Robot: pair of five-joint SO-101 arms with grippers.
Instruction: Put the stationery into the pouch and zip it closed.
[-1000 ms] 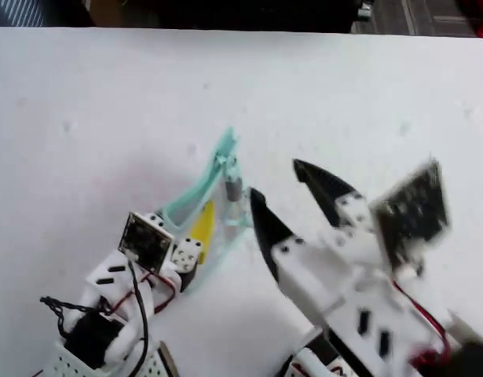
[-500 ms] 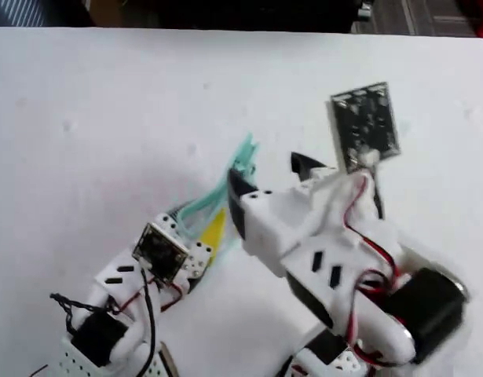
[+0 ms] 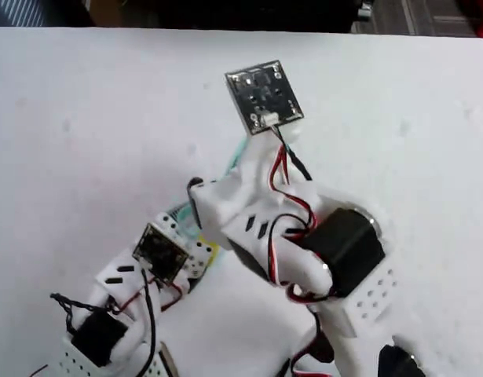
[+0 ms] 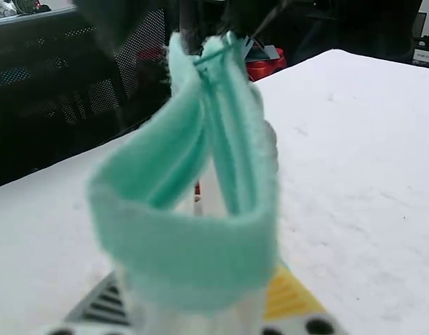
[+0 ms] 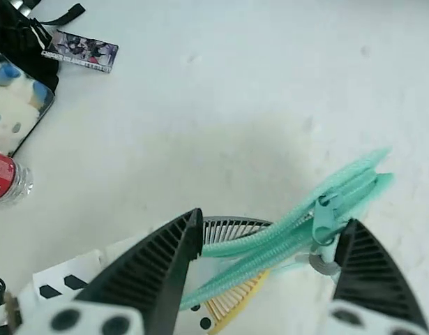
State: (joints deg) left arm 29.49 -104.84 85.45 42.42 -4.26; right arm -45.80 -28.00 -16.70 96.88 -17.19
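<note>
Right wrist view: one green pouch, two claws.
The right claw has its two black fingers wide apart, one on each side of the one zip pull. One grey item inside the pouch shows below the pull. Just past it the left claw is clamped on the pouch, above the white tabletop.

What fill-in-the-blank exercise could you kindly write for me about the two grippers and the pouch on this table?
1. The left gripper is shut on the ____.
2. The right gripper stands ____, with one finger on each side of the zipper pull.
3. The table under both arms is ____ in colour.

Missing words: pouch; open; white.
</note>
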